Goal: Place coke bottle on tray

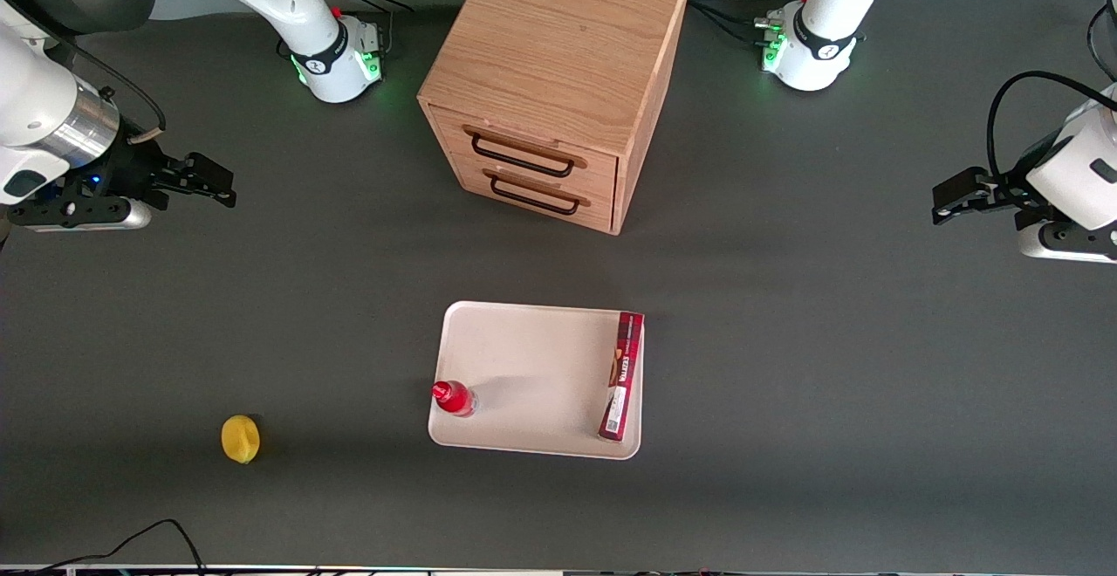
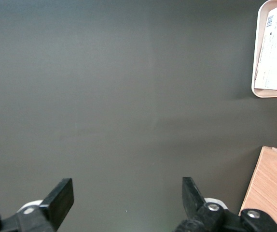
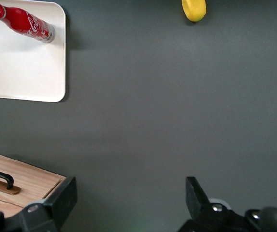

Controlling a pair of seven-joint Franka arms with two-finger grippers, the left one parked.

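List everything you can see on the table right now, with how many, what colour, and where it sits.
coke bottle: one, red, standing on the tray at its corner nearest the lemon.
tray: one, cream-white, mid-table, nearer the front camera than the drawer cabinet.
box: one, red, standing on its long narrow side along the tray's edge toward the parked arm's end.
lemon: one, yellow, on the table toward the working arm's end.
drawer cabinet: one, light wood, two black handles.
table: one, dark grey.
gripper: one, black, open, empty, hanging above the working arm's end of the table.
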